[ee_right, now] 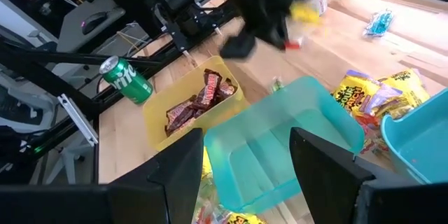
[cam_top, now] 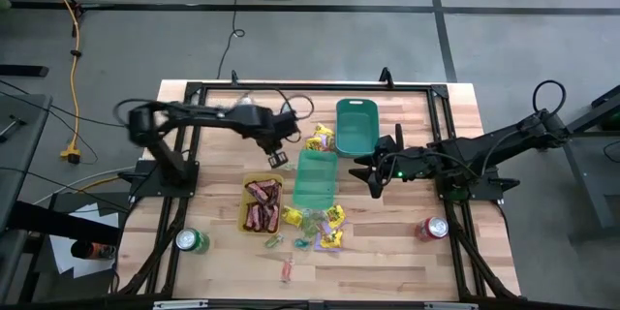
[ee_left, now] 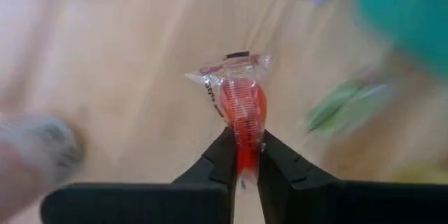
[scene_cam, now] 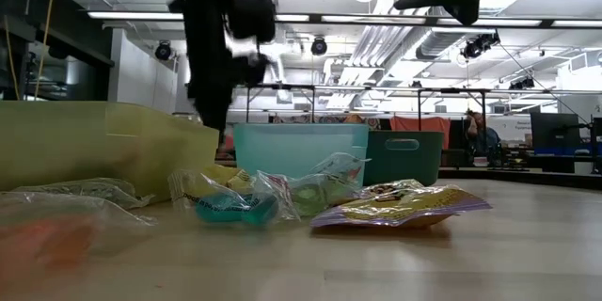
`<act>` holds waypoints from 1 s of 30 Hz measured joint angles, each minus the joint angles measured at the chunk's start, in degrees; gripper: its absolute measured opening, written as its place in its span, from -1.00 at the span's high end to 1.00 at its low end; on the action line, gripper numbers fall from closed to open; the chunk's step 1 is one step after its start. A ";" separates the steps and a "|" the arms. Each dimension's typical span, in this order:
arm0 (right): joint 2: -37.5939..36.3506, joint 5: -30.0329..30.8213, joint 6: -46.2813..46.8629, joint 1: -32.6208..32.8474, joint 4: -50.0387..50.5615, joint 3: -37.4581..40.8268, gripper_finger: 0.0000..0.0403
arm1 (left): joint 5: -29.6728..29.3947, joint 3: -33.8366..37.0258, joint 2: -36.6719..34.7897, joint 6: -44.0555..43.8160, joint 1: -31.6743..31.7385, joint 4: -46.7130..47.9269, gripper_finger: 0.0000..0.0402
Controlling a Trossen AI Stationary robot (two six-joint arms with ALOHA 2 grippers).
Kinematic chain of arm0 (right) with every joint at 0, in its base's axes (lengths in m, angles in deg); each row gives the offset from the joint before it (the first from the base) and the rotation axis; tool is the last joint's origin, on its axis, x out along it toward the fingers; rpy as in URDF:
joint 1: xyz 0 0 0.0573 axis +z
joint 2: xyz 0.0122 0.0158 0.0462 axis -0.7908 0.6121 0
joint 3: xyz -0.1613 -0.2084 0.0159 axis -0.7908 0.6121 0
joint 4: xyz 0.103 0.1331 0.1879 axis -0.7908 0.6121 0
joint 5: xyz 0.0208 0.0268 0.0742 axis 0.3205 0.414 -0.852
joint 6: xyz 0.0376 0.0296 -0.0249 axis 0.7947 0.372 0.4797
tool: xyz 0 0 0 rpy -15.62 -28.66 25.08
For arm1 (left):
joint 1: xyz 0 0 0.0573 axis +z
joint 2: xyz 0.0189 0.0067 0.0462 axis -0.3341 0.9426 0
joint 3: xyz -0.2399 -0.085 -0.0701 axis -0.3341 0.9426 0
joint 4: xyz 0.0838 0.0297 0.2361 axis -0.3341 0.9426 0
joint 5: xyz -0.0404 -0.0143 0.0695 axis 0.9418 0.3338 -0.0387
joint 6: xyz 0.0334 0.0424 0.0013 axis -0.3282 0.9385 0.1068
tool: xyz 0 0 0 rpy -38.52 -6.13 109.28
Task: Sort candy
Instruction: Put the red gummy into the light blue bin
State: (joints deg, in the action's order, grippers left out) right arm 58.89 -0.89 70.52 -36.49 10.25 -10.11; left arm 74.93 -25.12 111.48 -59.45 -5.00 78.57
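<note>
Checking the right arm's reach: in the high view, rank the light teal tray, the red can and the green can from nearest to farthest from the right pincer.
From the right pincer:
1. Light teal tray, just beside it, toward the table's middle.
2. Red can, near the right front corner.
3. Green can, far across at the left front.

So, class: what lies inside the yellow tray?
The yellow tray holds a pile of dark red-brown bars. Its floor beneath the pile is covered, so anything under them cannot be seen.

I see the bars [cam_top: 262, 203] in the left tray [cam_top: 246, 215], an open tray [cam_top: 315, 178] just right of it, another tray [cam_top: 356, 124] behind that, loose sweets [cam_top: 312, 221] in front, cans [cam_top: 192, 241] at both front corners.
</note>
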 joint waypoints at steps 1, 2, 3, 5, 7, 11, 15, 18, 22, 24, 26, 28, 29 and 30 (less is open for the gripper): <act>0.04 0.23 -0.10 0.00 -0.01 0.00 -0.03 | -0.03 -0.01 -2.62 0.08 -0.19 -1.04 0.90; 0.18 0.72 -0.13 0.00 -0.08 0.00 -0.03 | 0.02 -0.01 -5.33 0.31 -0.54 -2.29 0.92; 0.36 1.16 -0.17 0.00 -0.16 0.00 -0.03 | 0.05 -0.01 -8.20 0.31 -0.95 -4.12 0.95; 0.48 1.50 -0.45 0.00 -0.08 0.02 -0.03 | 0.83 -0.08 -13.94 0.31 -1.93 -8.42 0.98; 0.82 1.71 -0.60 0.00 -0.66 0.00 -0.03 | 2.11 -0.10 -18.37 0.12 -3.64 -13.56 0.97; 0.88 1.70 -1.01 0.00 -0.92 0.02 -0.03 | 3.24 -0.14 -23.48 -0.09 -8.40 -24.43 0.96; 0.85 1.67 -1.63 0.00 -1.92 0.02 -0.03 | 2.69 -0.17 -23.07 0.36 -14.17 -30.60 0.96; 0.85 1.67 -3.10 0.00 -2.92 0.02 -0.03 | -0.77 -0.14 -19.71 0.83 -18.09 -30.34 0.95; -0.06 0.78 -5.11 -0.02 -5.00 0.02 -0.03 | -2.66 -0.12 -12.12 -1.54 -21.88 -31.65 0.95; -0.98 0.78 -5.73 0.00 -5.13 0.02 -0.03 | -2.46 -0.12 -7.60 -2.41 -23.19 -33.50 0.95; -1.96 0.75 -6.01 0.00 -5.36 0.02 -0.03 | -2.34 -0.03 -3.63 -2.27 -23.91 -33.47 0.95; -2.80 0.75 -5.99 0.00 -5.37 0.02 -0.03 | -2.14 -0.03 -0.87 -2.33 -24.23 -33.46 0.95; -3.12 0.77 -6.01 0.00 -5.32 0.02 -0.03 | -2.11 -0.03 0.01 -2.75 -24.24 -32.95 0.95; -3.46 0.75 -6.03 -0.01 -5.33 0.02 -0.03 | -1.91 -0.03 0.71 -3.05 -24.23 -32.98 0.95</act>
State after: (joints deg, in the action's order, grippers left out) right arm 55.43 -0.13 64.49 -36.50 4.92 -10.09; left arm 73.01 -25.15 112.19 -62.50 -29.23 45.59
